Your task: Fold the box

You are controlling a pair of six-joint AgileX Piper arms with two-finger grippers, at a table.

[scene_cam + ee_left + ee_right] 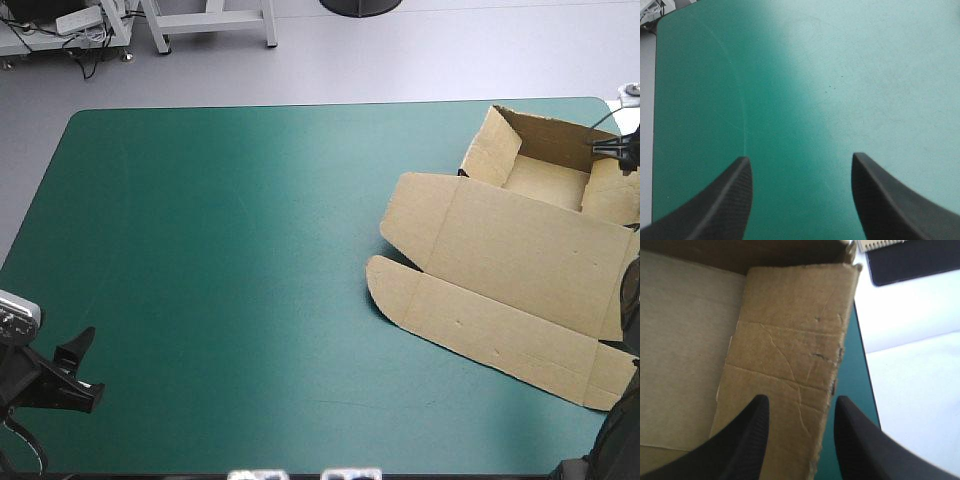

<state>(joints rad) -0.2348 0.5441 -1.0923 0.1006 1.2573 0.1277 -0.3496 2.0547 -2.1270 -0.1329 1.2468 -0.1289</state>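
The brown cardboard box (510, 245), cut from one sheet of corrugated board, lies at the right side of the bench (250, 250) with its teal-green cover, reaching from the far right corner toward the near edge. Its far part stands as an open tray (545, 185) with raised walls; the broad lid panel lies flat on the cover on the near side of the tray, and beyond that a long front flap (470, 320) with a rounded corner also lies flat. The right claw (598, 149) hangs at the tray's right-hand wall, near the bench's far right corner. Seen from its own wrist, the right claw (801, 400) has its black fingers (752, 440) parted by a moderate gap, gripping nothing, and the creased brown side wall (790, 340) lies just ahead of them, its ragged outer edge running into the gap (whether either finger touches the board cannot be told). The tray's floor (685, 340) shows on one side of that wall, a narrow strip of teal-green cover (850, 390) on the other. The left claw (88, 368) sits well apart from the box, at the bench's near left corner. In its own view the left claw (800, 157) stands wide, its fingers (725, 205) far apart over bare cover, holding nothing.
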